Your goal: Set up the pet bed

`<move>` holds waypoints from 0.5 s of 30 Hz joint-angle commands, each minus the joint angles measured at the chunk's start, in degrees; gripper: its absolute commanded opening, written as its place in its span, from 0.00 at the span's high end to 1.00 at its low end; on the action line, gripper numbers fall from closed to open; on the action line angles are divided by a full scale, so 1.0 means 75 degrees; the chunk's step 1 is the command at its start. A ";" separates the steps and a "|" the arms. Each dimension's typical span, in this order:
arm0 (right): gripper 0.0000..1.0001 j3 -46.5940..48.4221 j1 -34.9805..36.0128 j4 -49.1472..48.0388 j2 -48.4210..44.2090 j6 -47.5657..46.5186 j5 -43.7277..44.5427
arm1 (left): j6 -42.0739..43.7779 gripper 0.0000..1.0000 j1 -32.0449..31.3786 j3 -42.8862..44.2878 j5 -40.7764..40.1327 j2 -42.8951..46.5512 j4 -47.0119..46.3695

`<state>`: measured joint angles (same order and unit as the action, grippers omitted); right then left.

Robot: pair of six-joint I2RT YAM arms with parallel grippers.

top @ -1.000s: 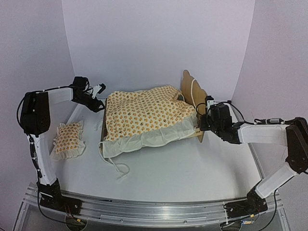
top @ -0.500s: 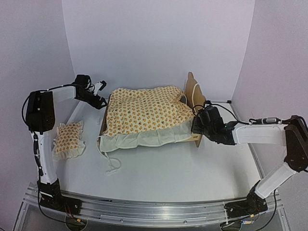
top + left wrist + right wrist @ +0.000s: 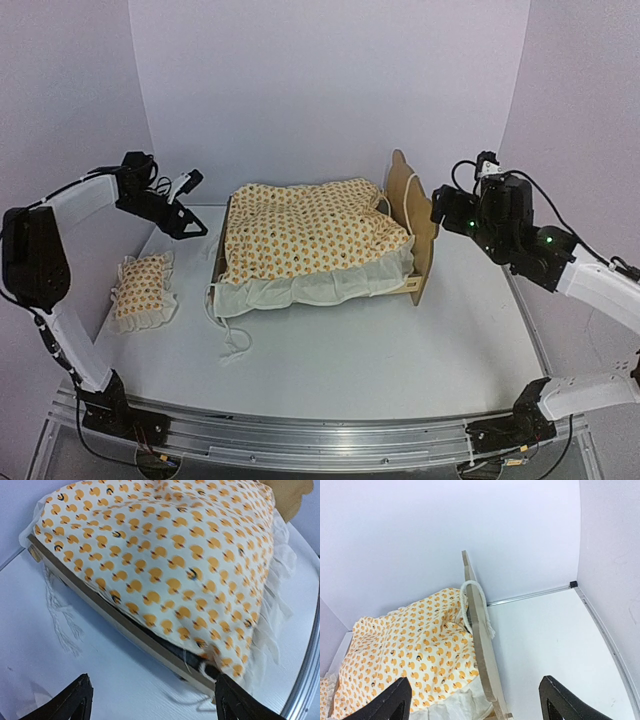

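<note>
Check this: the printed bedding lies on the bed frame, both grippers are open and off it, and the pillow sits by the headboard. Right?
Not quite: the pillow lies on the table left of the bed frame, away from the headboard, as the top external view shows. The rest stands.

Robot lab test cell, not a home. The left arm (image 3: pixel 60 260) and right arm (image 3: pixel 590 285) are bolted to an aluminium rail (image 3: pixel 300 437) along the near edge of a white table (image 3: pixel 400 340). Plain pale panels box it in: left wall (image 3: pixel 70 100), far wall (image 3: pixel 330 90), right wall (image 3: pixel 580 100). A pet bed (image 3: pixel 320 240) sits mid-table, staged like a prop.
</note>
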<state>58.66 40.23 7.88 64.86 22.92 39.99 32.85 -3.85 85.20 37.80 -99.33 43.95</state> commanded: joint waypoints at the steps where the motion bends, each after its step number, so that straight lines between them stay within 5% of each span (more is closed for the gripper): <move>1: 0.12 0.0688 0.0044 0.0611 0.0614 -0.0388 -0.1093 | 0.1334 0.24 0.0034 -0.1597 0.0046 0.1112 0.0970; 7: 0.13 0.2249 0.0212 0.1504 0.1573 -0.0834 -0.2293 | 0.1930 0.21 0.0001 -0.3440 -0.0473 0.1616 -0.0402; 15: 0.15 0.3037 0.0969 0.1468 0.2164 -0.1193 -0.3160 | 0.2193 0.29 -0.0171 -0.3660 -0.0381 0.0394 -0.1802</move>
<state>77.34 44.19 18.78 78.80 16.85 20.66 46.76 -4.18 57.60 34.31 -93.23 38.91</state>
